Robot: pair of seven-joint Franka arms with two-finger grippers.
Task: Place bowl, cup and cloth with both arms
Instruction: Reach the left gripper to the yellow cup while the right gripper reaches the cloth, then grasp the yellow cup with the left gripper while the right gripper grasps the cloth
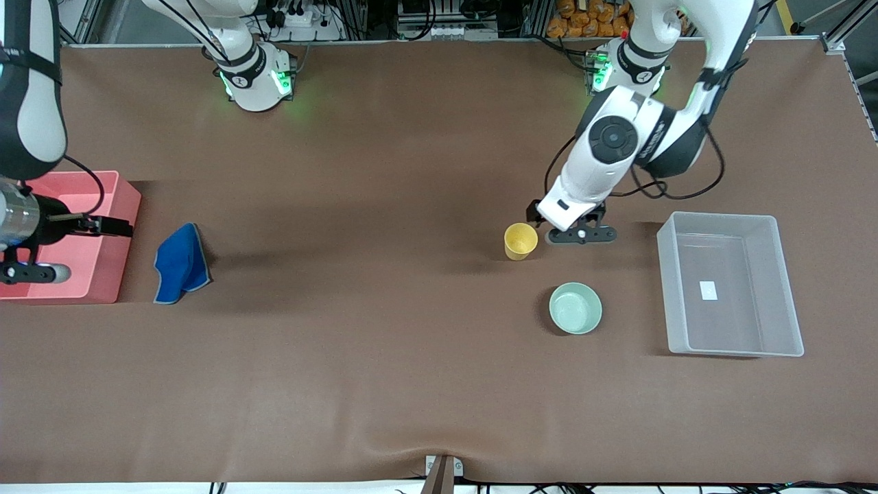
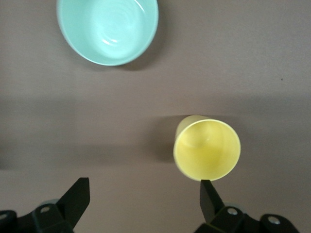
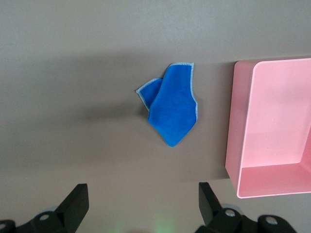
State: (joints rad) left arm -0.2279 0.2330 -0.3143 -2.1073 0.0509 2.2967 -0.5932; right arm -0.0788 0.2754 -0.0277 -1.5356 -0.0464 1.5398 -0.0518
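The yellow cup [image 1: 520, 240] stands upright mid-table, toward the left arm's end. The mint-green bowl [image 1: 575, 308] sits nearer to the front camera than the cup. My left gripper [image 1: 542, 216] is open and empty, well above the table beside the cup. In the left wrist view [image 2: 144, 183] the cup [image 2: 207, 149] lies just off one fingertip and the bowl [image 2: 108, 29] is farther off. The blue cloth [image 1: 180, 264] lies crumpled beside the pink bin. My right gripper [image 1: 113, 225] is open and empty, high over the pink bin's edge. The right wrist view [image 3: 143, 187] shows the cloth [image 3: 171, 104].
A pink bin [image 1: 110, 274] stands at the right arm's end of the table; it also shows in the right wrist view [image 3: 238, 145]. A clear plastic bin [image 1: 782, 288] stands at the left arm's end, beside the bowl. The brown mat has a ripple at its front edge.
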